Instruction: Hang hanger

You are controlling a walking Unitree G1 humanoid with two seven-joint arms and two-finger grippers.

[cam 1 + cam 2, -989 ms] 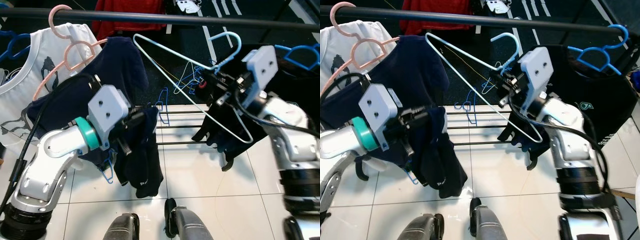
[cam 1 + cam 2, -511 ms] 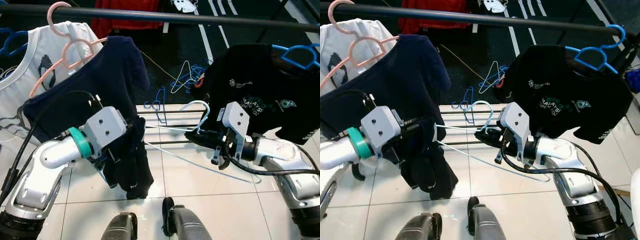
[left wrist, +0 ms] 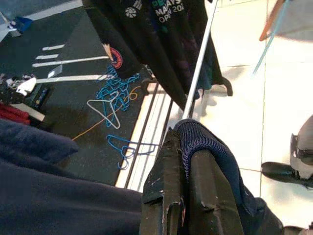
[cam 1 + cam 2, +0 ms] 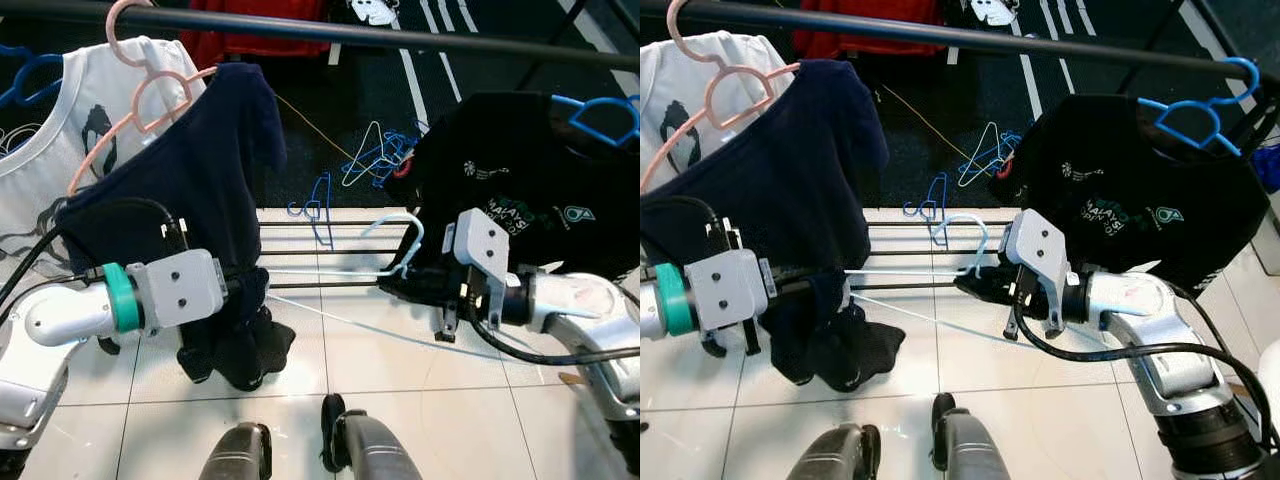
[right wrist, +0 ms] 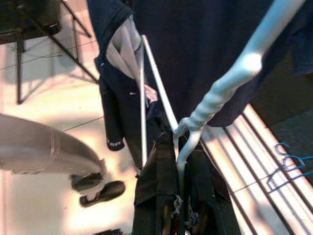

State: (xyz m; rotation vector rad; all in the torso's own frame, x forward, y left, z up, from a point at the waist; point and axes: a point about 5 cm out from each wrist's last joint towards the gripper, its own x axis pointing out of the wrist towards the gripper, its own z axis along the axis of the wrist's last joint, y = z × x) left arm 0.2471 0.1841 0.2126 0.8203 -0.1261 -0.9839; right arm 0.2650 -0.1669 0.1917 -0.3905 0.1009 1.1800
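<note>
A pale blue wire hanger (image 4: 400,228) lies almost level in front of me, low over the tiled floor. My right gripper (image 4: 400,285) is shut on its twisted neck (image 5: 195,122) just below the hook. The hanger's thin arms (image 4: 910,300) run across to my left gripper (image 4: 240,290). That gripper is shut on the ribbed collar (image 3: 205,147) of a dark navy garment (image 4: 235,345), which droops below it. One hanger arm (image 3: 200,63) ends at that collar. The black clothes rail (image 4: 400,35) crosses overhead.
On the rail hang a white shirt (image 4: 40,160), a navy shirt (image 4: 190,150) on a pink hanger (image 4: 150,95), and a black T-shirt (image 4: 510,190) on a blue hanger (image 4: 600,115). Loose hangers (image 4: 375,155) lie on the dark mat. Low rack bars (image 4: 330,230) cross the floor.
My right gripper has brought the hanger down from near the rail to waist height. My left gripper has drawn left with the navy garment, and the hanger now lies flatter.
</note>
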